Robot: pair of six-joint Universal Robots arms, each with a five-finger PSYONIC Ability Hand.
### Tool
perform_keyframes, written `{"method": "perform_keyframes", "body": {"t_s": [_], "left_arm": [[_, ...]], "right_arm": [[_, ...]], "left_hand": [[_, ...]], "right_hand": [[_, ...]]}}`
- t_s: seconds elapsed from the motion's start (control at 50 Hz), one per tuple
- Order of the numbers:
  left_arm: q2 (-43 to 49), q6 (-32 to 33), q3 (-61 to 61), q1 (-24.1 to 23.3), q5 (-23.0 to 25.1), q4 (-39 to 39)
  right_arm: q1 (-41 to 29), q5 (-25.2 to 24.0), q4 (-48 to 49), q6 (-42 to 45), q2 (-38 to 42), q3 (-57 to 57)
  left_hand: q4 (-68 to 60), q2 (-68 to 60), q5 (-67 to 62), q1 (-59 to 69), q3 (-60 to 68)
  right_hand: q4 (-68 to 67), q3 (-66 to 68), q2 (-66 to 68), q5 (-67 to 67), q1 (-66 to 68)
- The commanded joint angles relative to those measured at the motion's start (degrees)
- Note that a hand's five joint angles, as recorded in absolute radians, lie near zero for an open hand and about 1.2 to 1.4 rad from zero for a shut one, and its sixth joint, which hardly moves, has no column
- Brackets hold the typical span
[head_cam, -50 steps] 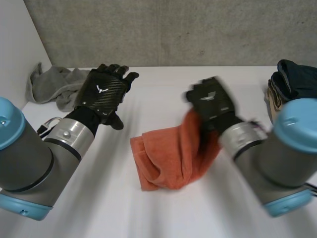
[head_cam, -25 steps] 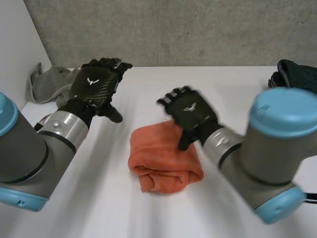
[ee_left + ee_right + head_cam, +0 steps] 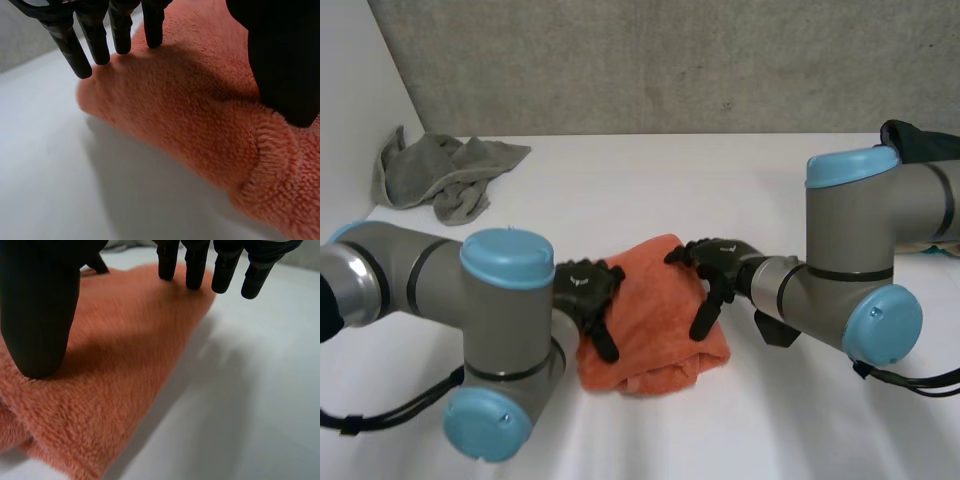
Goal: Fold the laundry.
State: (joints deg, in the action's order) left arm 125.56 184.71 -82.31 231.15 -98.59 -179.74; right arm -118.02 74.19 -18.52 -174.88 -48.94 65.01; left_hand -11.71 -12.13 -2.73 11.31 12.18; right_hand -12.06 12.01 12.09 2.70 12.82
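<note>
The folded orange towel (image 3: 655, 318) lay a little below the centre of the head view, on the white table (image 3: 640, 190). Its rolled fold faced the lower edge of the frame and a peaked corner pointed toward the wall. The left hand (image 3: 588, 298) rested on the towel's left edge and the right hand (image 3: 715, 268) on its right edge, so the towel sat between the two palms.

In the left wrist view the fingers (image 3: 100, 45) were straight and slightly spread. Their tips touched the towel close to where its edge dropped to the table, and the thumb (image 3: 285, 60) pressed flat on the pile nearer the thick fold. Nothing was curled round or pinched.

The right wrist view showed much the same. Straight fingers (image 3: 192, 265) had their tips on the cloth along its outer edge, two fingertips reaching past that edge over bare table. The thumb (image 3: 40, 315) pushed down on the towel's top layer, and that hand gripped nothing either.

Bare table lay on every side of the towel: a broad strip behind it up to the concrete wall (image 3: 670, 60), and more along the lower edge of the frame. A crumpled grey cloth (image 3: 440, 175) sat well apart in the upper left corner of the table. Dark clothing (image 3: 925, 145) lay at the right edge of the frame, behind the right arm.
</note>
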Motion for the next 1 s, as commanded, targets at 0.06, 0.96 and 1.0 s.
{"method": "perform_keyframes", "body": {"t_s": [0.06, 0.96, 1.0], "left_arm": [[-6.4, -0.8, -6.4, -1.2, 0.6, -0.4], [-18.8, -0.7, 8.5, 4.3, 44.6, -2.5], [-18.8, -0.8, 8.4, 4.1, 44.7, -2.5]], "right_arm": [[0.2, 3.9, 0.8, 6.9, 1.3, 1.5], [-11.3, 11.3, 54.8, 24.8, -6.1, 35.5], [-11.2, 11.4, 54.8, 25.0, -4.6, 33.8]], "left_hand": [[1.3, 1.7, 2.3, -0.9, -1.8], [1.7, 2.1, 2.7, -1.3, -2.2], [1.7, 2.1, 2.7, -1.3, -2.2]], "right_hand": [[2.1, -2.0, -2.1, -2.7, -2.8], [2.1, -2.0, -2.1, -2.7, -2.8], [2.1, -2.0, -2.1, -2.7, -2.8]]}}
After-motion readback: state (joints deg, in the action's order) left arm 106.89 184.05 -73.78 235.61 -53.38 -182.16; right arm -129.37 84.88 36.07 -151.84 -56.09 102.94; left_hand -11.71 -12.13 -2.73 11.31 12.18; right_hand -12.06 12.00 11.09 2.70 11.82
